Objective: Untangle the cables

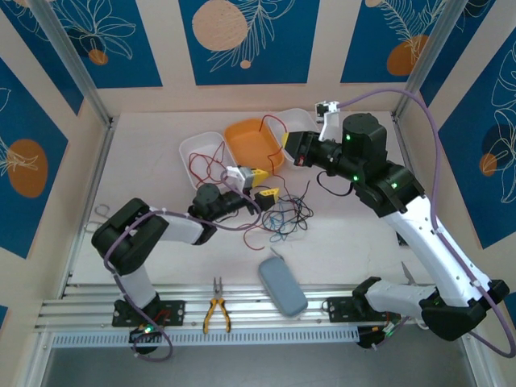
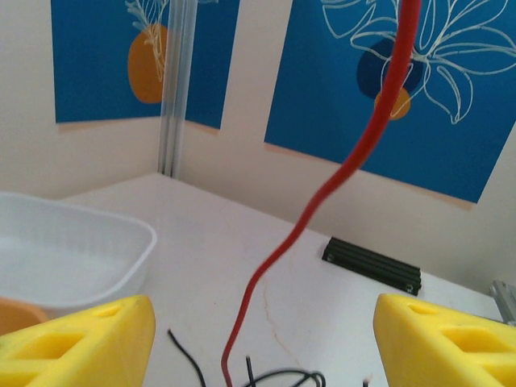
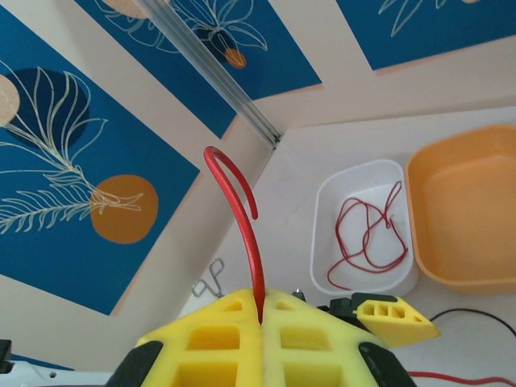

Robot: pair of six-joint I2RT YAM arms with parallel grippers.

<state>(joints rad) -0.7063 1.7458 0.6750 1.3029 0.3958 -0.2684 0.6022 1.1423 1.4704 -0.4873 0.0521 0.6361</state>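
The cables point(image 1: 286, 214) lie tangled mid-table, near-right of a white tray point(image 1: 185, 147) holding a loose red one. The right gripper point(image 3: 260, 310) is clamped on a red cable point(image 3: 252, 250). The left gripper point(image 2: 262, 326) gapes, its fingers clear of the red strand between them.

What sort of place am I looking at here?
Likely a robot test booth: two arms bolted to a white table, blue leaf-print wall panels on aluminium posts, trays and pliers.
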